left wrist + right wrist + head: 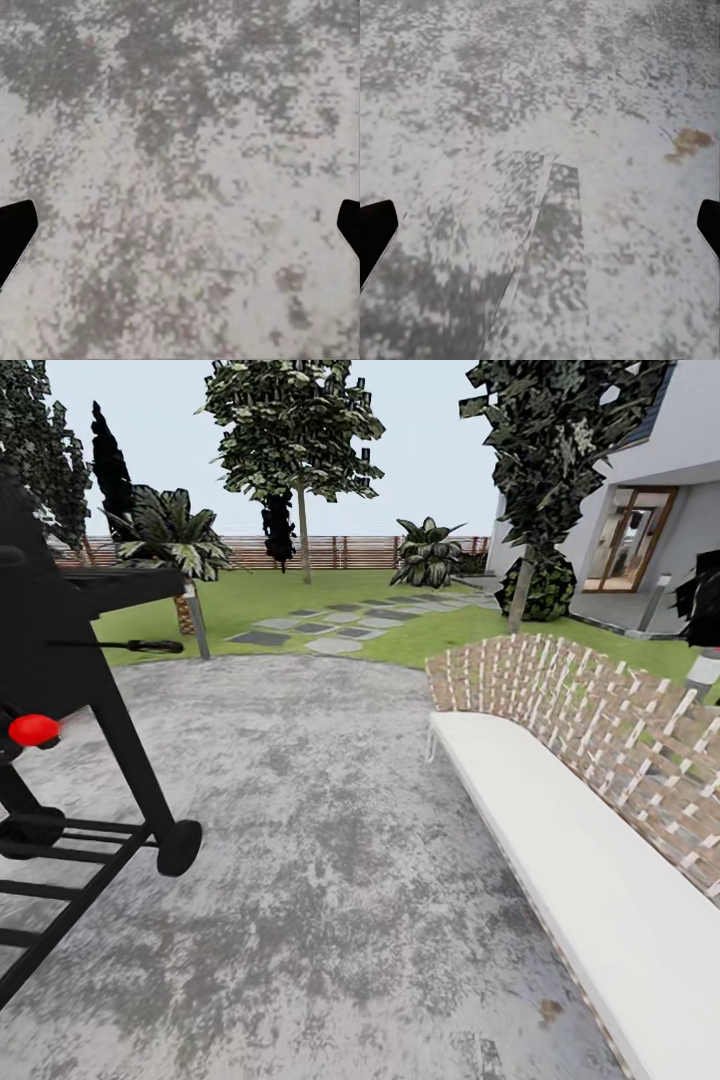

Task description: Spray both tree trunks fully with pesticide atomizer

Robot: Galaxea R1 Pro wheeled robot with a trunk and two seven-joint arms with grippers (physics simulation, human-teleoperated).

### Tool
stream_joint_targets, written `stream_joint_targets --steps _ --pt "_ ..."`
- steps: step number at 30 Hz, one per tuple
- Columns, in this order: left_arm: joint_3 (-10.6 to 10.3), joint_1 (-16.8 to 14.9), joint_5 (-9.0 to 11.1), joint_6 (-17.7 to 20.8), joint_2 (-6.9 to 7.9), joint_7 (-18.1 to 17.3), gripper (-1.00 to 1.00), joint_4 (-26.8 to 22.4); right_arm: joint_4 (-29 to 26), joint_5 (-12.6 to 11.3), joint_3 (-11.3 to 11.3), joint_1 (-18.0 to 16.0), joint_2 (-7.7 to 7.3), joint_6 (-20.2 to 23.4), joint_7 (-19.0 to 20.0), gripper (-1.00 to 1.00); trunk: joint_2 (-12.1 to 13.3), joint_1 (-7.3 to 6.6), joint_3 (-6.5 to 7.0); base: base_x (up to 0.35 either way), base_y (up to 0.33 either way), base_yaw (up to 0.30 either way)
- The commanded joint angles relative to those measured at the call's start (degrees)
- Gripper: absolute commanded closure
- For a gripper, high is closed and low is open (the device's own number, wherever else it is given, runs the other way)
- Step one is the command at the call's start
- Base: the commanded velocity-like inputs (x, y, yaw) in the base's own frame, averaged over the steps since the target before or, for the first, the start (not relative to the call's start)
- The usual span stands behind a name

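Observation:
The pesticide atomizer is out of view. Two tall trees stand far off across the lawn, one with its trunk (304, 545) at the middle back and one with its trunk (519, 598) at the right near the house. My left gripper (180, 232) hangs open over bare mottled grey paving, and just its dark fingertips (15, 232) show at the picture's edges. My right gripper (540, 232) is open too, over the same paving with a pale seam line between its fingers. Nothing is held in either one.
A black wheeled grill (80, 680) with a red knob (33, 730) stands close on the left. A white bench (570, 860) with a woven back runs along the right. Stepping stones (335, 625) cross the lawn toward a fence (350, 550). A small palm (178, 535) stands at left.

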Motion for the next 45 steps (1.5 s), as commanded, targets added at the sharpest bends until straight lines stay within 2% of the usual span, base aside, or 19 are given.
stream_joint_targets --steps 1,45 --pt "0.0 0.0 0.0 0.0 0.0 0.0 -1.0 0.02 0.0 -0.01 0.0 0.0 0.0 0.0 0.0 -1.0 0.0 0.0 0.0 0.338 0.0 0.0" --pt "0.0 0.0 0.09 0.0 0.0 0.04 -1.0 0.01 -0.07 0.05 0.09 0.0 0.0 -0.03 0.04 -1.0 0.0 0.0 3.69 0.338 0.02 0.0"
